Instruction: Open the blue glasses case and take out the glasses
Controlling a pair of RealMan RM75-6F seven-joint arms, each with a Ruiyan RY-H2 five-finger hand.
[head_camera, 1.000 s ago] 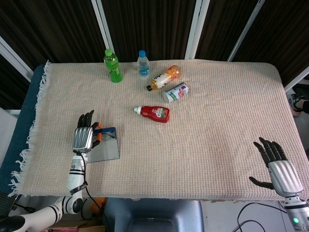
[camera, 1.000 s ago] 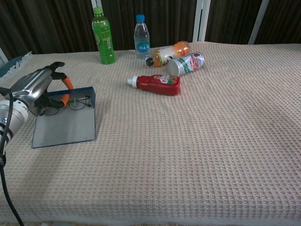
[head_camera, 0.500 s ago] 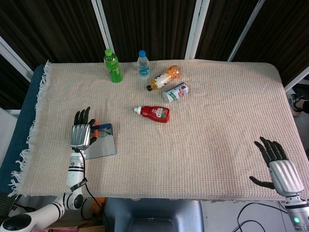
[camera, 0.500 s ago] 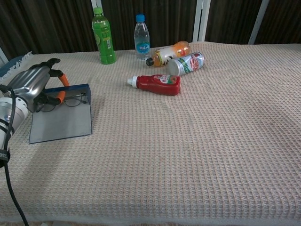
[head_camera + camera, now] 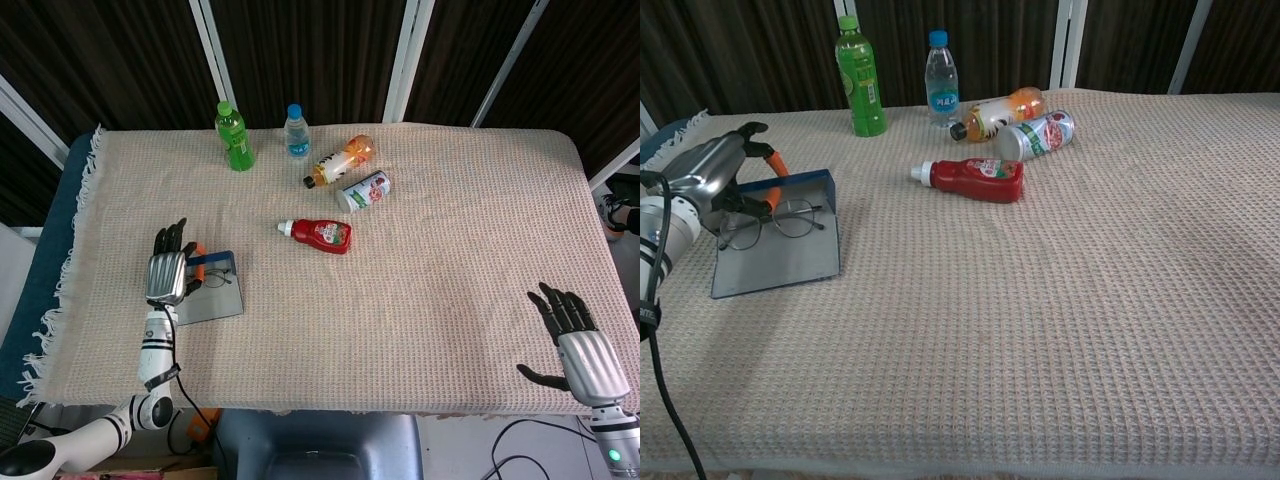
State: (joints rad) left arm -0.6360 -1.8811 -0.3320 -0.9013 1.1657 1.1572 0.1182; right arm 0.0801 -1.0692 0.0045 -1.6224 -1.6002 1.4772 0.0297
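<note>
My left hand (image 5: 712, 178) sat at the left edge of the cloth-covered table (image 5: 450, 240), its fingers closed on the blue wall of the glasses case. The round wire-framed glasses lay loose on the flat grey panel of the blue glasses case (image 5: 780, 255), which the hand held open and tilted over the cloth with its blue wall standing at the far side. Orange pads showed on the fingertips (image 5: 777, 160) beside the frame.

My right hand (image 5: 578, 345) rested near the front right corner of the table, fingers spread apart and holding nothing; the chest view did not show it.

At the far side stood a green bottle (image 5: 860, 78) with a green cap and a clear water bottle (image 5: 941, 82) with a blue cap and blue label. Beside them lay an orange drink bottle (image 5: 998, 112) and a can (image 5: 1038, 134) with a red and white label, touching or nearly so. A red ketchup bottle (image 5: 975, 178) with a white cap lay nearer the middle. Print appeared on all these labels, but I could not read any of it at this size.
</note>
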